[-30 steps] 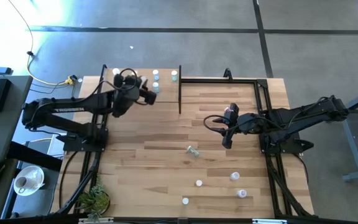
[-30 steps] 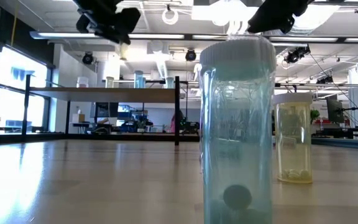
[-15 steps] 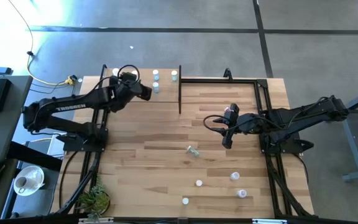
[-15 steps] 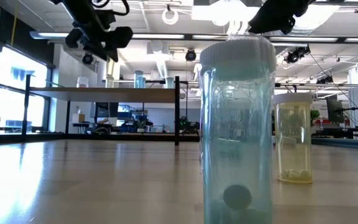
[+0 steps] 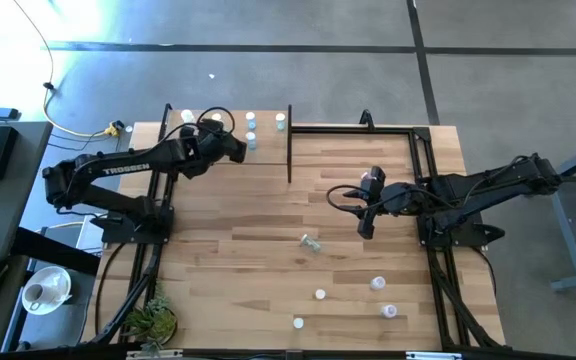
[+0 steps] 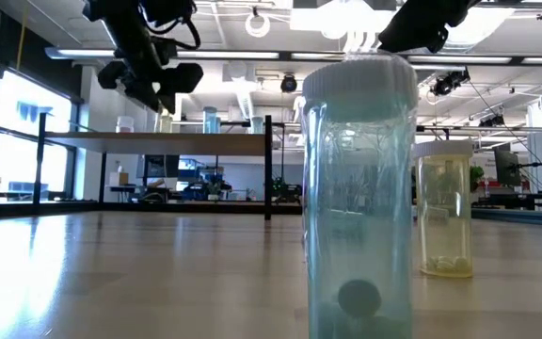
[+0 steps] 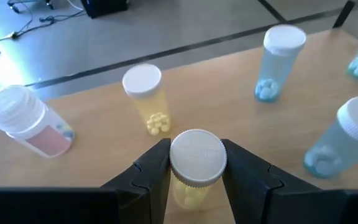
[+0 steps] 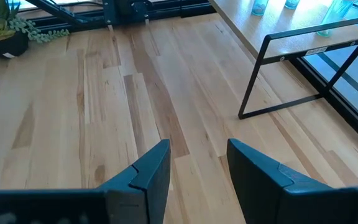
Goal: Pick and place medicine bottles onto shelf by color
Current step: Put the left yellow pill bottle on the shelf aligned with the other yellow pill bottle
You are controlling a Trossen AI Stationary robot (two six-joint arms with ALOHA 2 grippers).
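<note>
One yellow bottle [image 7: 194, 168] is pinched at its cap by your left gripper [image 7: 196, 163] over the shelf [image 7: 216, 112], light, rigid and slick, so grip below the cap, while your right gripper [image 8: 197, 165] hangs spread and empty mid-table.

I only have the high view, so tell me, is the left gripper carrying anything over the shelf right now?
Observer: Yes, the left gripper is shut on a yellow bottle, gripped just under its white cap.
Operator: What is ahead of it?
Observer: Another yellow bottle stands upright on the shelf, with a pink bottle beside it.
Operator: And the right gripper?
Observer: The right gripper is open and empty above bare tabletop.
</note>
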